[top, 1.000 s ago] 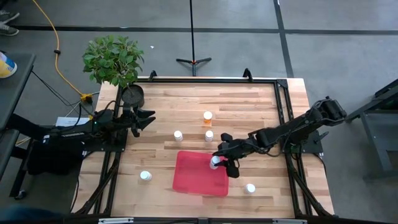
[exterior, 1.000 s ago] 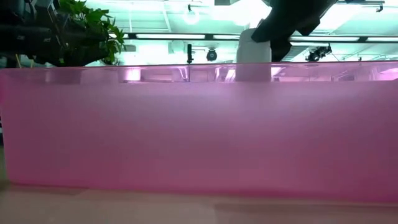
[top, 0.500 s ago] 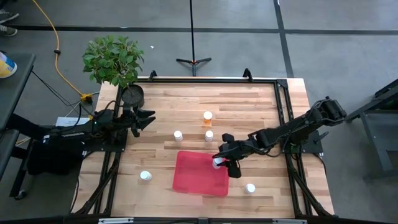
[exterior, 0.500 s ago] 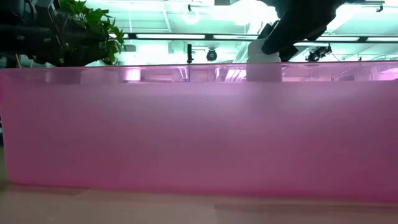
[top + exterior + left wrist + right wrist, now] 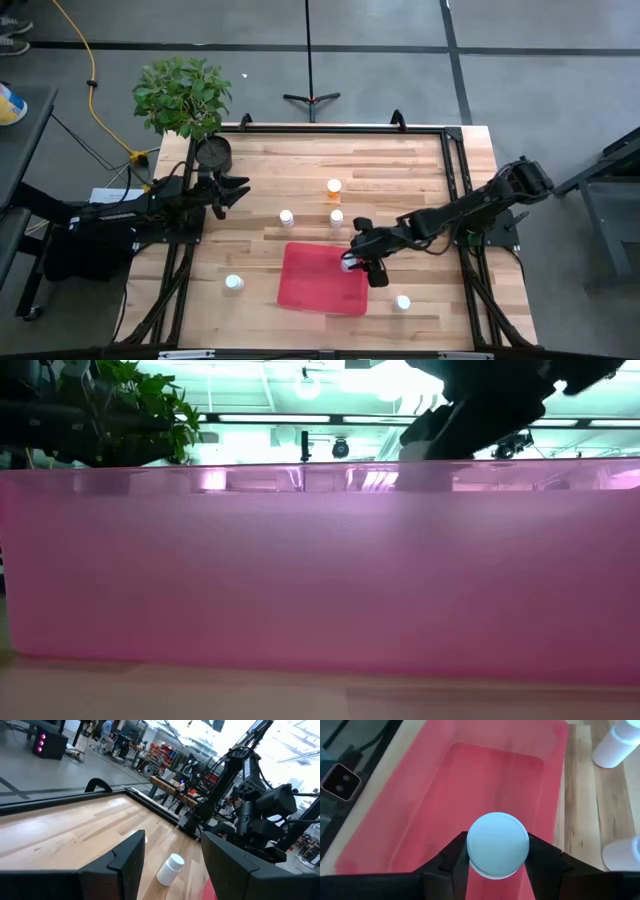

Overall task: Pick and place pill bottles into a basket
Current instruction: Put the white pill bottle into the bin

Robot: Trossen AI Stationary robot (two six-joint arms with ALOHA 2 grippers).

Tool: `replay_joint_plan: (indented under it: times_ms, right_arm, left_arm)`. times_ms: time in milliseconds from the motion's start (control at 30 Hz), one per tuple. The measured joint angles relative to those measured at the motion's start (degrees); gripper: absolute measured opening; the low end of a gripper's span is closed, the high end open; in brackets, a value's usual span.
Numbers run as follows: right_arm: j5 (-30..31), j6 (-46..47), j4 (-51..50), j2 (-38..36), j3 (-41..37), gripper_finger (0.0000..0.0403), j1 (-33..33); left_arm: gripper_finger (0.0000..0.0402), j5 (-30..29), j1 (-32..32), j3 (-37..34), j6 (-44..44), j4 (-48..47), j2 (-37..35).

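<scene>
Bottles (image 5: 336, 217) stand upper centre on the table (image 5: 400, 170), clear of the basket (image 5: 310, 285). Right claw (image 5: 358, 265), clenched on a pill bottle (image 5: 498, 844), has sunk lower over the basket's right edge; left claw (image 5: 228, 190) waits released.

Pale wooden table (image 5: 390, 170), red basket (image 5: 310, 290), five loose pill bottles, potted plant (image 5: 183, 95) at corner

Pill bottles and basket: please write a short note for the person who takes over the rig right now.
Right hand: shut on a white pill bottle, holding it above the right end of the red basket; not released.
Left hand: open and holding nothing, waiting at the table's left edge near the black pot.
Done: nothing lies in the basket.
Left: drop the held bottle, then fetch five from the table: the orange bottle, white bottles at and.
</scene>
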Motion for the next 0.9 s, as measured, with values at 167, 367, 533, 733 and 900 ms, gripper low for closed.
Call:
replay_joint_plan:
  times_ms: [167, 367, 533, 733, 900]
  right_arm:
    - [-1.1, -0.9, 0.1, 2.4, 0.0, 0.0148, 0.5]
    - [0.7, -1.2, 0.6, 3.5, 0.0, 0.0148, 1.2]
    - [1.2, -1.2, 0.4, 4.6, 0.0, 0.0152, 1.2]
    - [1.0, -1.2, 0.6, 6.1, 0.0, 0.0147, 1.2]
    - [1.2, 0.0, 0.6, 6.1, 0.0, 0.0165, 1.2]
  left_arm:
    - [0.0230, 0.0, 0.0, 0.0, 0.0, -0.1, 0.0]
    - [0.0230, 0.0, 0.0, 0.0, -0.1, 0.0, 0.0]
    - [0.0230, 0.0, 0.0, 0.0, -0.8, -0.1, 0.0]
    - [0.0230, 0.0, 0.0, 0.0, -1.3, -0.1, 0.0]
    - [0.0230, 0.0, 0.0, 0.0, -1.3, 0.0, 0.0]
